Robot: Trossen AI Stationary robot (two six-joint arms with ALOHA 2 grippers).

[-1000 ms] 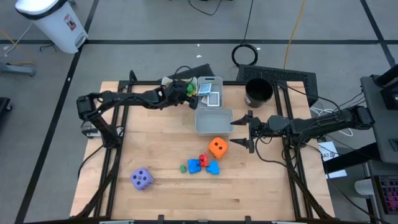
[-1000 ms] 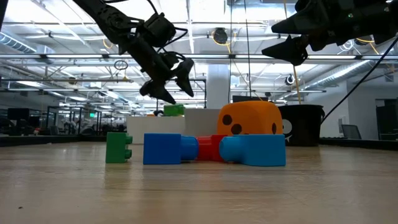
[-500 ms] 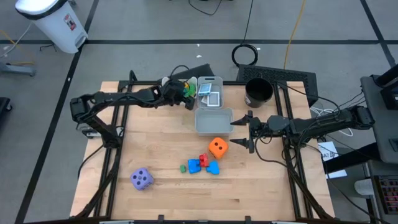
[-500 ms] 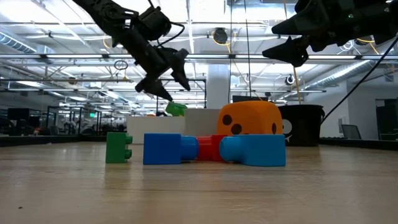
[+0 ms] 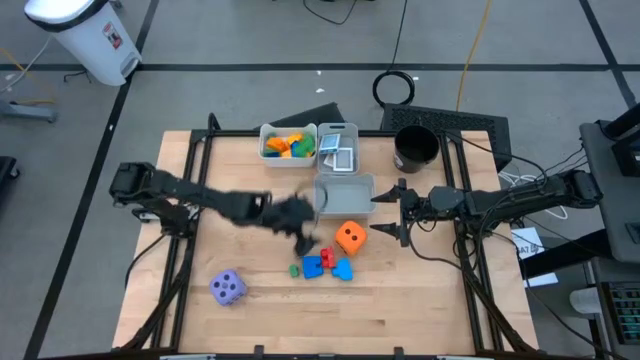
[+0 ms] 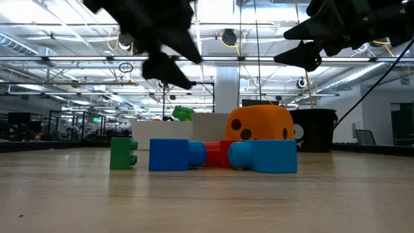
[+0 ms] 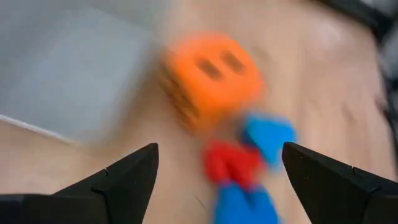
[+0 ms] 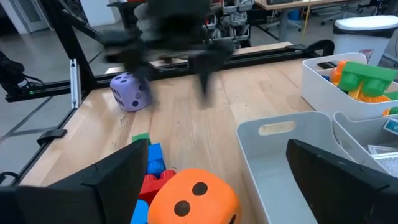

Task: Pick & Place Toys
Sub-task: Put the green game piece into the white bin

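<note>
An orange die [image 5: 349,237] rests on the table beside a cluster of two blue blocks [image 5: 313,266], a red block [image 5: 326,258] and a green block [image 5: 294,270]. A purple die [image 5: 228,288] sits near the front left. My left gripper [image 5: 302,230] is open and empty, blurred, above the table just left of the orange die [image 7: 211,71]. My right gripper [image 5: 383,212] is open and empty, hovering right of the orange die [image 8: 193,196] and the grey bin [image 5: 344,194].
At the far edge stand a white bin [image 5: 288,143] holding several coloured blocks, a bin [image 5: 338,148] holding picture cards, and a black cup [image 5: 415,148]. Bare wood lies along the near edge and at the left.
My left gripper has swung fast from above the far white bin toward the near edge, to just left of the orange die, staying open. A green block stays lying in that bin. My right gripper has kept still.
</note>
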